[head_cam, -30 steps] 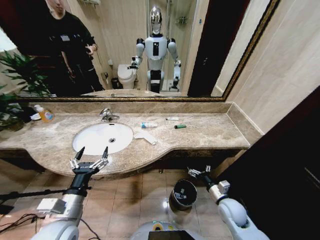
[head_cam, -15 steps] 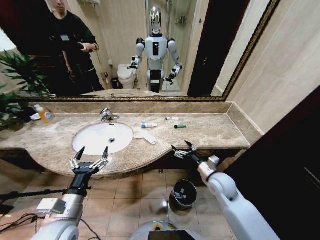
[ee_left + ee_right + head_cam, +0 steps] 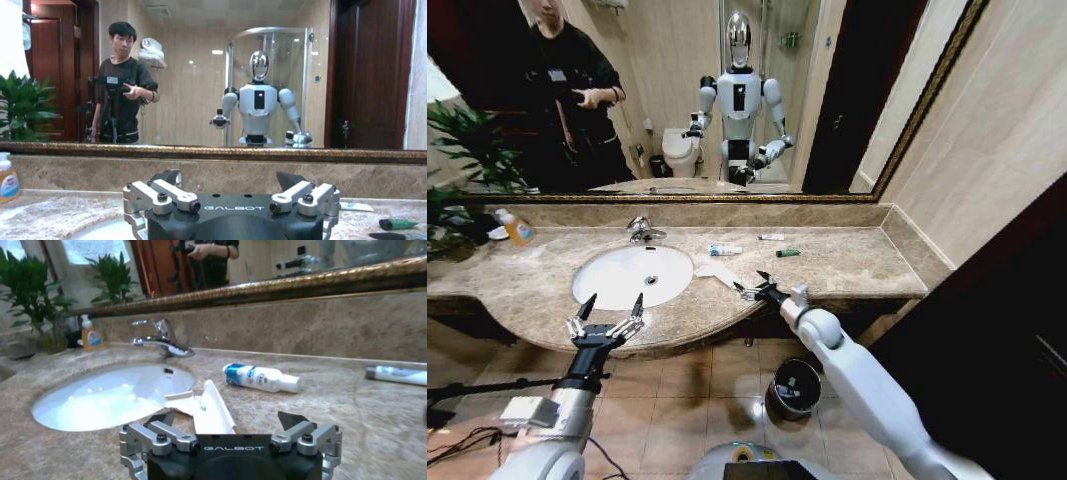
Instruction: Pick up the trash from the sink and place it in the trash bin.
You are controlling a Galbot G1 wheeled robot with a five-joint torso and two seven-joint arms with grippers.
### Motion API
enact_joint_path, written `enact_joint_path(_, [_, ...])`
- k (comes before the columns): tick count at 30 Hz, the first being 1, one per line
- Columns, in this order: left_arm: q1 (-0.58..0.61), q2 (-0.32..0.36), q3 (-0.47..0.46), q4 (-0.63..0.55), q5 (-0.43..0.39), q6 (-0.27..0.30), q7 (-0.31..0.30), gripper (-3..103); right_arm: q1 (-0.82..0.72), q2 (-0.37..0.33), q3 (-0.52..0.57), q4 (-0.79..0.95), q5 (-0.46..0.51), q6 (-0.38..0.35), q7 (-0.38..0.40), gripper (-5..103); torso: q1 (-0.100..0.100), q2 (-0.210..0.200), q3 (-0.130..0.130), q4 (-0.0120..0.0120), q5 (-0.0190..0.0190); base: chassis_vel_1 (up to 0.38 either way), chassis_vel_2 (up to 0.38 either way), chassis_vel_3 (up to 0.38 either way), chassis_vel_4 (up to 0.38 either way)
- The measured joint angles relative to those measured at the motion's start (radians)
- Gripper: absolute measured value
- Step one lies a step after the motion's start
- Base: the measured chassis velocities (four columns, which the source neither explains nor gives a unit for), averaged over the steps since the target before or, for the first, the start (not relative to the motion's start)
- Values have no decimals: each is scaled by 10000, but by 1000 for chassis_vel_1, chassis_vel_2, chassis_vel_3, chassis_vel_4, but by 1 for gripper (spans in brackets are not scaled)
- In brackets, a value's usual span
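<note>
We see the right gripper (image 3: 753, 286) out over the front edge of the counter (image 3: 847, 262), its jaws spread wide with nothing between them. It hovers just beside the white wrapper (image 3: 718, 274), which lies on the marble at the rim of the sink (image 3: 632, 275), partly overhanging the basin. In the right wrist view the wrapper (image 3: 210, 410) sits directly ahead of the open fingers (image 3: 160, 419), and the sink (image 3: 107, 397) lies to the left of it, near the faucet (image 3: 160, 340).

Farther back on the counter lies a blue-and-white tube (image 3: 724, 250) on its side, apart from the sink. Near it we see a small white tube (image 3: 771, 237) and a small green piece (image 3: 787, 253), both on the marble and well apart from the basin.

The left gripper (image 3: 607, 308) hangs at the counter's front edge before the sink, jaws wide open and empty.

The bin (image 3: 793, 388) stands on the tiled floor below the counter, under the right arm.

An orange bottle (image 3: 519, 229) stands at the far left of the counter.
</note>
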Motion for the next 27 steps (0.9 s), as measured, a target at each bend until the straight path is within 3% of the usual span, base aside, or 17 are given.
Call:
enact_joint_path(5, [0, 0, 0, 0, 0, 0, 0, 100, 454, 158, -271, -563, -7, -9, 8, 101, 0, 0, 0, -1, 0, 0, 0, 0, 0])
enact_joint_path(9, [0, 0, 0, 0, 0, 0, 0, 100, 616, 219, -431, -871, -48, 47, 35, 90, 0, 0, -1, -1, 0, 0, 0, 0, 0])
enact_joint_path(12, [0, 0, 0, 0, 0, 0, 0, 100, 654, 261, -540, -1131, -262, 202, 27, 75, 0, 0, -1, -1, 0, 0, 0, 0, 0])
enact_joint_path(14, [0, 0, 0, 0, 0, 0, 0, 100, 654, 273, -545, -1167, -308, 229, 20, 75, -1, 0, -1, -1, 1, 0, 0, 0, 0])
enact_joint_path(20, [0, -1, 0, 0, 0, 0, 0, 100, 627, 285, -534, -1230, -453, 328, 6, 47, -2, 0, -1, -1, 1, 0, 0, 0, 0])
enact_joint_path(27, [0, 0, 0, 0, 0, 0, 0, 100, 558, 272, -490, -1124, -487, 346, 11, 25, -2, 2, -1, -2, 0, 0, 0, 0, 0])
